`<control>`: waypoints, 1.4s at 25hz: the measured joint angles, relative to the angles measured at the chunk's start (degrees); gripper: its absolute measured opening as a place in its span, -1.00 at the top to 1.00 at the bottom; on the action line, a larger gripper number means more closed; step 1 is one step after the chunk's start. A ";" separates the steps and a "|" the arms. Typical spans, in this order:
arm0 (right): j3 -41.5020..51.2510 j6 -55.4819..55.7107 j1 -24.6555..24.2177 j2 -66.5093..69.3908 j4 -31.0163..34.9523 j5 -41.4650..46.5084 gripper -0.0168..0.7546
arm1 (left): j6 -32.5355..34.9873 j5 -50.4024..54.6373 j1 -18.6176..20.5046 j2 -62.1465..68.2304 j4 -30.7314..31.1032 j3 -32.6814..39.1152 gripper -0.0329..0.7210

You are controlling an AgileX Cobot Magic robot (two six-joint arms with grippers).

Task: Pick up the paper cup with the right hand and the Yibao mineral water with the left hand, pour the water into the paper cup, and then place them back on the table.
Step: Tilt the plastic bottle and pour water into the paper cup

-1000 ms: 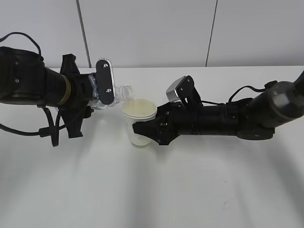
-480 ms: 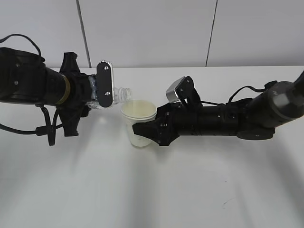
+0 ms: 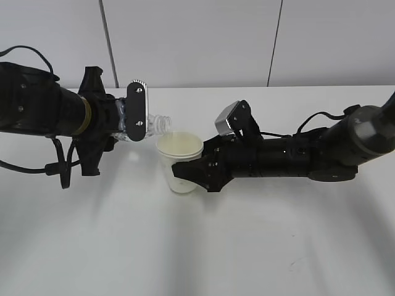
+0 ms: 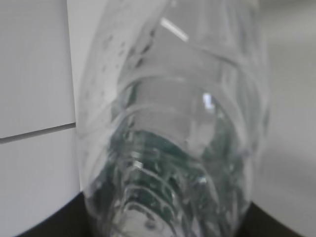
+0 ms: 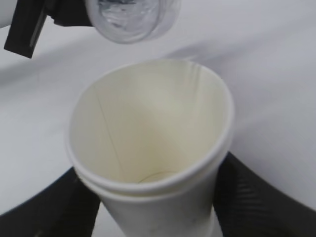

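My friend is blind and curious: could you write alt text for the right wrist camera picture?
A cream-white paper cup, held between two black jaws at its lower sides, fills the view with its open top facing the camera. The mouth of a clear plastic bottle hangs just beyond its far rim, over a white table.

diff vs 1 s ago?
The left claw has held the Yibao mineral water almost still, its mouth near the paper cup rim. The right claw has kept the cup gripped in place. No stream visible.
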 joint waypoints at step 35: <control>0.00 0.47 0.00 0.00 -1.14 0.00 -0.37 | 0.06 4.90 -1.78 0.00 7.40 0.00 0.07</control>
